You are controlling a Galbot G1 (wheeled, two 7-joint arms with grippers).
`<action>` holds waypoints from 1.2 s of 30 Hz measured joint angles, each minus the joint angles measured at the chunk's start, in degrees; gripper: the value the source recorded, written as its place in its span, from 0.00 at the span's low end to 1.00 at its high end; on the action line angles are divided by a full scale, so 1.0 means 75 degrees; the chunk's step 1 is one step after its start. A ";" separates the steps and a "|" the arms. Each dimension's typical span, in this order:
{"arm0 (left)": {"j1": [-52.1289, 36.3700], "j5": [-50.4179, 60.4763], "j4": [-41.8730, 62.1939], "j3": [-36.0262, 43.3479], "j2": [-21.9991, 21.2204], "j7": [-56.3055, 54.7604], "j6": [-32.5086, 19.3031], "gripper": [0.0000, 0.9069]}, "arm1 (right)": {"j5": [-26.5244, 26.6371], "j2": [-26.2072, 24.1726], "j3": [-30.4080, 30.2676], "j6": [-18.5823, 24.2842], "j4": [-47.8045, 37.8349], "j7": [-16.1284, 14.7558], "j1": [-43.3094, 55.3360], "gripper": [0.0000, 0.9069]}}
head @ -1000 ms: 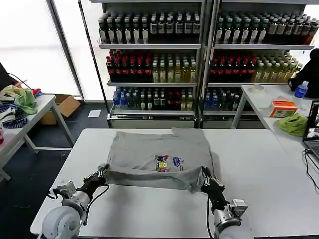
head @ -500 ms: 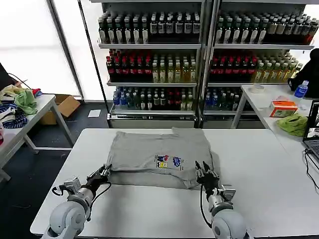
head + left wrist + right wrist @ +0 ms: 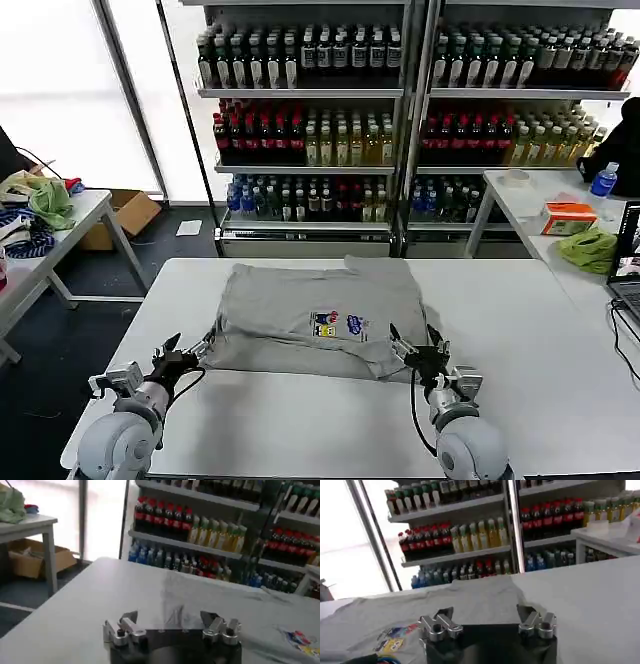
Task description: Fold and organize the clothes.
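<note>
A grey T-shirt (image 3: 320,315) with a small multicoloured chest print (image 3: 336,325) lies folded flat on the white table (image 3: 300,420). My left gripper (image 3: 186,352) is open just off the shirt's near left corner, holding nothing. At the near right corner my right gripper (image 3: 412,345) is open too, its fingers spread over the edge of the cloth. From the left wrist, the open left gripper (image 3: 168,618) faces the shirt's left edge. From the right wrist, the open right gripper (image 3: 486,613) points over the shirt (image 3: 445,607) and its print (image 3: 395,639).
Shelves of bottled drinks (image 3: 400,110) stand behind the table. A side table (image 3: 40,230) with piled clothes is at the left. Another table (image 3: 560,215) at the right holds an orange box, a green cloth and a bottle. A laptop edge (image 3: 628,270) sits at the far right.
Both grippers have let go of the shirt's near hem and opened. The lifted hem has dropped flat, and both arms have moved slightly apart.
</note>
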 measured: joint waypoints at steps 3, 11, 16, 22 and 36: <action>0.0265 0.0095 -0.0149 -0.0047 -0.0026 0.0094 -0.0008 1.00 | -0.0016 -0.0018 0.0148 -0.0099 0.0186 0.0202 -0.0228 1.00; 0.0787 0.0236 -0.0306 -0.0031 -0.0031 0.0350 -0.0005 1.00 | -0.0057 -0.0100 0.0255 -0.0483 0.0571 0.0621 -0.0880 1.00; 0.0803 0.0232 -0.0198 0.0078 0.0062 0.0485 0.0015 1.00 | -0.0092 -0.0007 0.0122 -0.0682 0.0643 0.0908 -0.1036 1.00; 0.0618 0.0214 0.0054 0.0201 0.0172 0.0554 0.0023 1.00 | -0.0105 0.0104 -0.0084 -0.0835 0.0653 0.1198 -0.1009 1.00; -0.0042 0.0065 0.0716 0.0497 0.0285 0.0682 0.0107 0.00 | -0.0026 0.0200 -0.0439 -0.1092 0.0440 0.1592 -0.0801 0.00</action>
